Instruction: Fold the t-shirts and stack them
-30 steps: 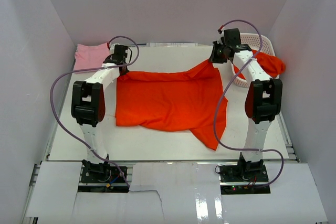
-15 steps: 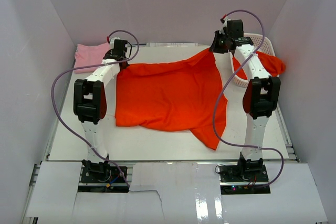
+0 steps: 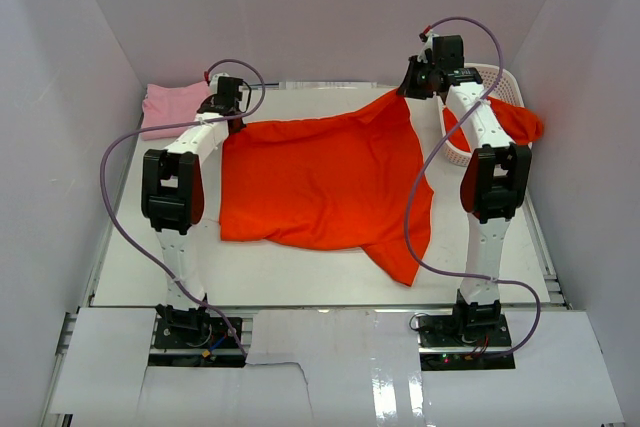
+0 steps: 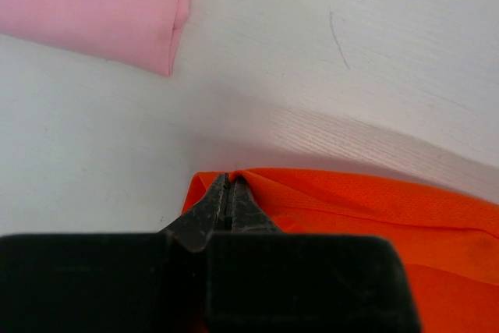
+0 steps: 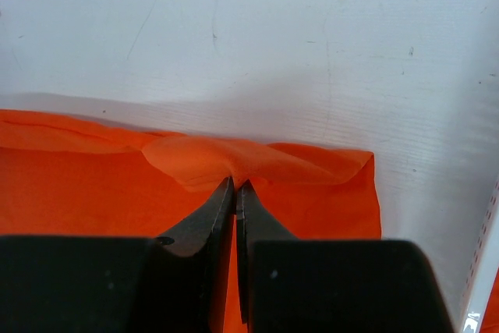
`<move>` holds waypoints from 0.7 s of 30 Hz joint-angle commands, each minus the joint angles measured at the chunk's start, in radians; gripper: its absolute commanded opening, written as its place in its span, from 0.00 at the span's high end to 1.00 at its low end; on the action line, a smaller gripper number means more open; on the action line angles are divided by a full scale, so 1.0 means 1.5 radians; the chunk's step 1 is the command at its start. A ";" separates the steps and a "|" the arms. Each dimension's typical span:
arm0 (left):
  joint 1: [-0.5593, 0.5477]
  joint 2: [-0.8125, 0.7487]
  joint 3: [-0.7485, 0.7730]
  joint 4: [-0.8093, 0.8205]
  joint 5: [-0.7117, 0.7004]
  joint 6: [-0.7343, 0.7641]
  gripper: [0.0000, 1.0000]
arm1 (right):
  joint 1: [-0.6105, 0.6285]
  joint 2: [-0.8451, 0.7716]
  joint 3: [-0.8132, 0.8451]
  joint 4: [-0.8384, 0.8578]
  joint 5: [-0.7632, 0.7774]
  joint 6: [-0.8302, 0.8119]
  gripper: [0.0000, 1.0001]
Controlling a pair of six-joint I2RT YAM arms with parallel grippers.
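Observation:
An orange-red t-shirt [image 3: 325, 182] lies spread over the middle of the table. My left gripper [image 3: 233, 123] is shut on its far left corner [image 4: 249, 185]. My right gripper [image 3: 408, 93] is shut on its far right corner [image 5: 234, 163], which is raised off the table. A folded light pink t-shirt [image 3: 172, 107] lies at the far left, and shows at the top of the left wrist view [image 4: 93, 5]. Another orange-red t-shirt [image 3: 512, 122] hangs over the rim of the white basket [image 3: 492, 77].
The white lattice basket stands at the far right, close to my right arm; its edge shows in the right wrist view [image 5: 485, 271]. White walls close in the table at the back and both sides.
Both grippers have moved away from the bases with the shirt's far edge, stretching it flat. The right corner rose most in the first half second; since then little has moved.

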 commanded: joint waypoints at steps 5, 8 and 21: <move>0.008 -0.011 0.032 0.006 -0.011 0.022 1.00 | -0.007 0.005 0.026 0.012 -0.017 -0.009 0.92; 0.008 -0.011 0.049 0.009 0.002 0.032 1.00 | -0.007 0.003 0.027 0.015 -0.022 -0.007 0.92; 0.008 -0.007 0.086 0.015 0.034 0.061 1.00 | -0.007 0.004 0.029 0.020 -0.037 -0.004 0.92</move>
